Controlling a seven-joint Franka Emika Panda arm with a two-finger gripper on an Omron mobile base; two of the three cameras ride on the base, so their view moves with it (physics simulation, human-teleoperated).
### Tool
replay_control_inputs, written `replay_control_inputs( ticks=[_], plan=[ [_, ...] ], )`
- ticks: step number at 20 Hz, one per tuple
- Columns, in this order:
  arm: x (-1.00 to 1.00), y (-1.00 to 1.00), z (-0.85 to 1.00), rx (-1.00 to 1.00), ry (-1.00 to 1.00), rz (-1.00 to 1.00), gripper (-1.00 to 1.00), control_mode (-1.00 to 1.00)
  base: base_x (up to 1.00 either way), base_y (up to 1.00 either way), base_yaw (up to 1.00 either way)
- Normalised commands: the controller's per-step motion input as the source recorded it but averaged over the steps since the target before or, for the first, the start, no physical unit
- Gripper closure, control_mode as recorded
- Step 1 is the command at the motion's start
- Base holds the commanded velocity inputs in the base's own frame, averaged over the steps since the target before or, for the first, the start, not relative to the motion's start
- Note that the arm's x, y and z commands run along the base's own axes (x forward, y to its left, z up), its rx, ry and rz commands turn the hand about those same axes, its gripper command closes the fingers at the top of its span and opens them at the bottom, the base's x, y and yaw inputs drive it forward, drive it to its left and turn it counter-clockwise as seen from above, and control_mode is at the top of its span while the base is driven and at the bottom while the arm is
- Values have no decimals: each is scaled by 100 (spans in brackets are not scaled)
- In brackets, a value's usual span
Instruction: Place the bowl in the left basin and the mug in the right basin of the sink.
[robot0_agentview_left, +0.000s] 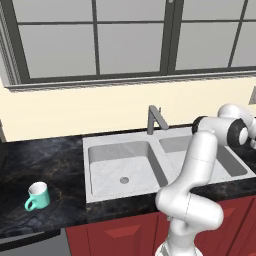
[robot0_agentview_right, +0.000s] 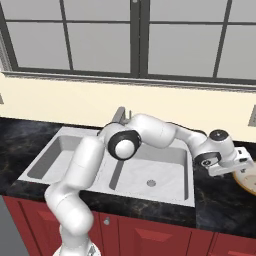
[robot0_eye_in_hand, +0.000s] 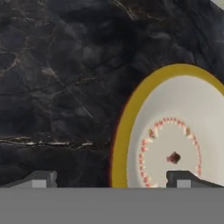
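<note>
Spread wide, the jaws (robot0_eye_in_hand: 111, 179) straddle the bowl's (robot0_eye_in_hand: 175, 131) rim (untouched) on the dark counter (robot0_eye_in_hand: 57, 87).

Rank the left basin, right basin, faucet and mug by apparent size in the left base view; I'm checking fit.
1. left basin
2. right basin, partly hidden by the arm, so unsure
3. faucet
4. mug, though faucet and mug look close

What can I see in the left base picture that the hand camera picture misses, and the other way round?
Left base view: the teal mug standing on the dark counter left of the sink, whose basins hold nothing, plus the faucet and window.

Hand view: the bowl close up, with the open gripper straddling its yellow rim.

Both: the black marbled counter.
</note>
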Motion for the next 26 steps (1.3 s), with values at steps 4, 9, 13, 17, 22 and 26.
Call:
replay_control_inputs(
  ticks=[4, 9, 13, 17, 22, 26],
  plan=[
    [49, -28, -15, 0, 0, 5, -100, -100, 0, 0, 0],
    [20, -8, -17, 1, 1, 3, -100, -100, 0, 0, 0],
    [1, -1, -32, 3, 6, 0, -100, -100, 0, 0, 0],
    [0, 5, -31, 2, 4, -1, 100, -100, 0, 0, 0],
    [3, 6, 0, 0, 0, -3, 100, -100, 0, 0, 0],
    [-1, 14, 1, 0, 1, -3, 100, -100, 0, 0, 0]
  ],
)
